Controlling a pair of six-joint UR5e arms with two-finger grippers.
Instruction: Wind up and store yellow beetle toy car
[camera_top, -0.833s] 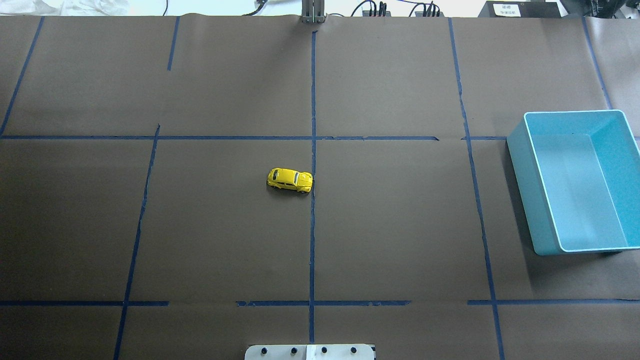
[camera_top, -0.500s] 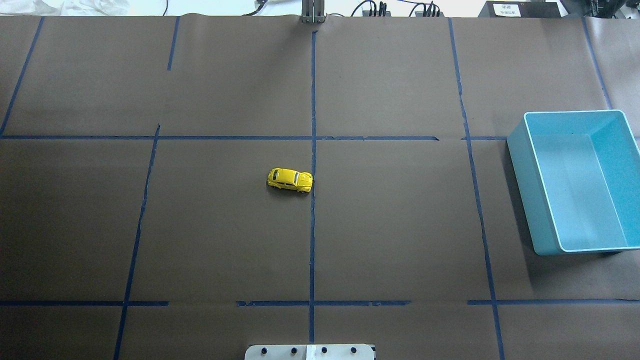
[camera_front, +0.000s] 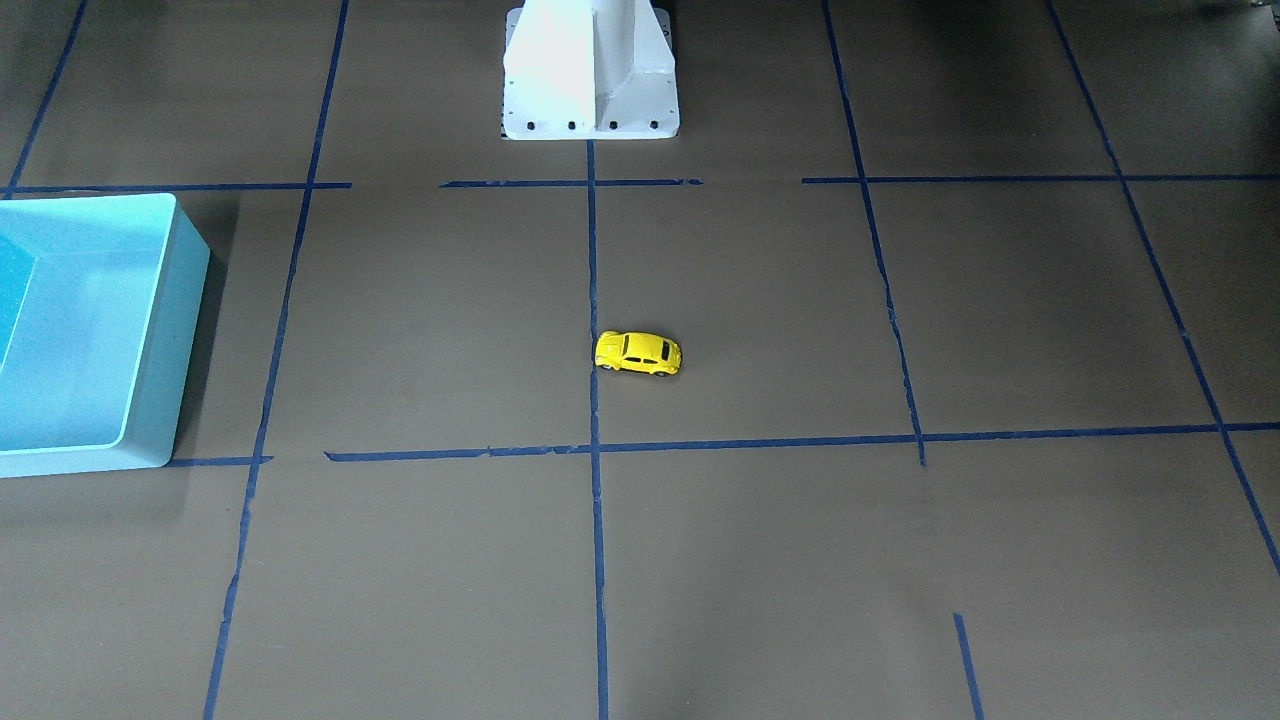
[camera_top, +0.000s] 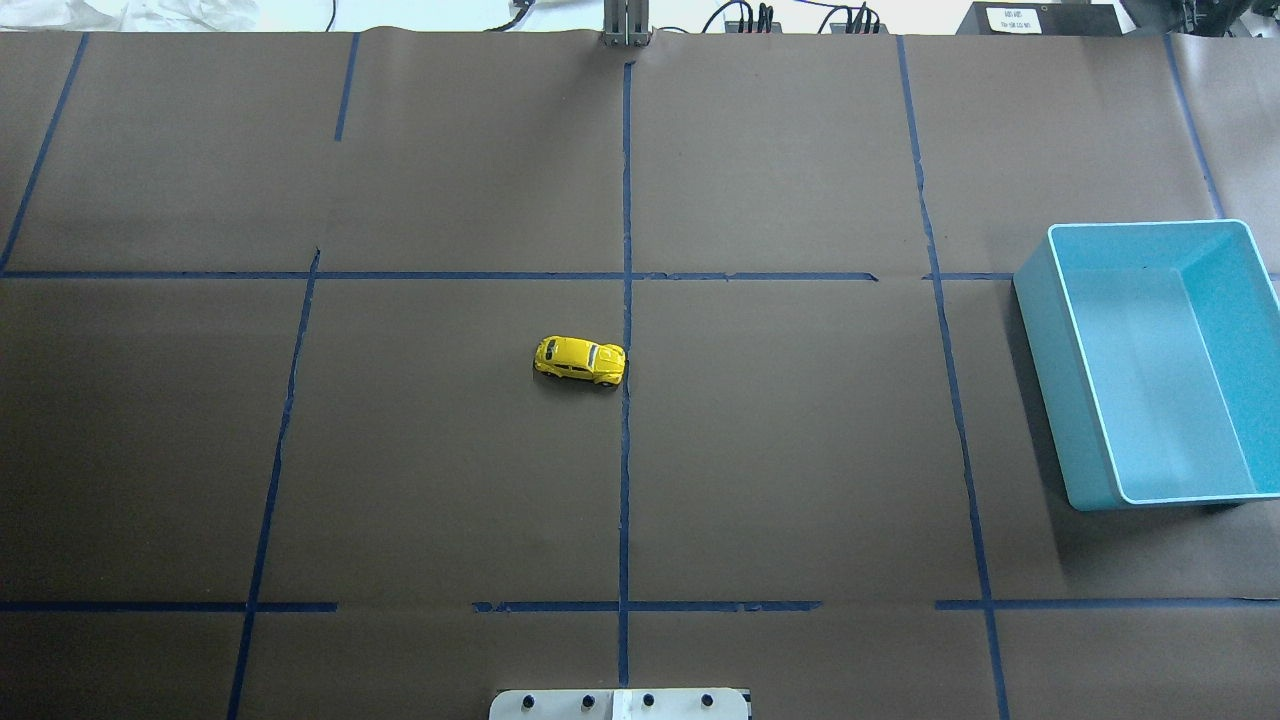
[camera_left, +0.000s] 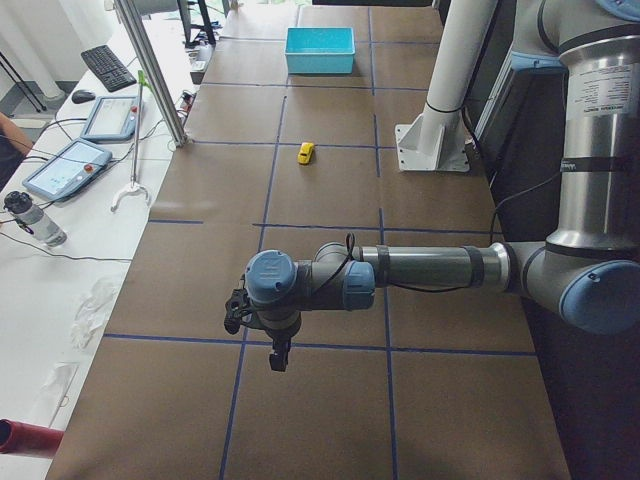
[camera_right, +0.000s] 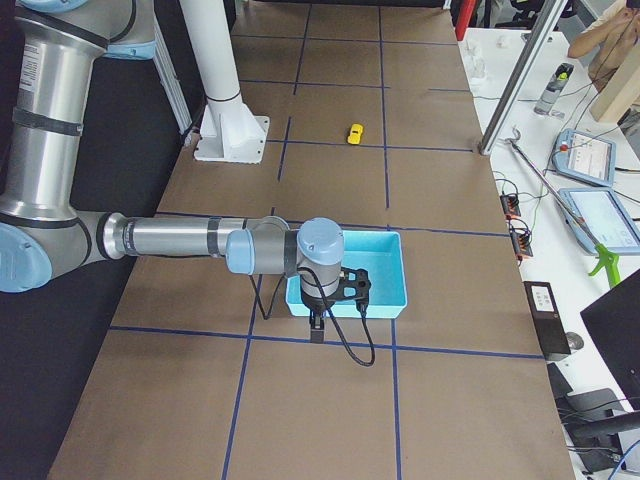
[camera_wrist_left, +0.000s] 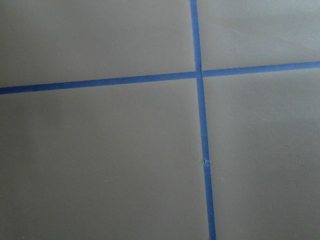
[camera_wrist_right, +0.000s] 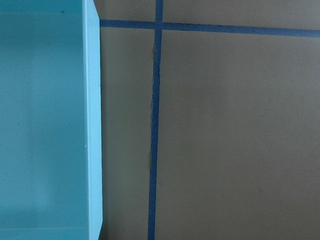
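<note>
Nearest the robot, a white metal base plate (camera_top: 620, 704) is seen at the edge of the brown paper-covered table (camera_top: 800, 480), which is divided into fields by blue tape lines (camera_top: 624, 500). Further out, near the table's middle, the tiny bright yellow beetle toy car (camera_top: 580, 361) is found on its wheels, laid crosswise, one end touching the central tape line. It is well apart from both arms. The open-topped light blue plastic bin (camera_top: 1040, 380) is set at the robot's right, well apart from the car. The left gripper (camera_left: 279, 362) is pointed down over paper at the table's left end, and the right gripper (camera_right: 316, 332) is held by the bin's edge. Both are shown only in the side views, so whether their fingers are spread or closed cannot be told.
</note>
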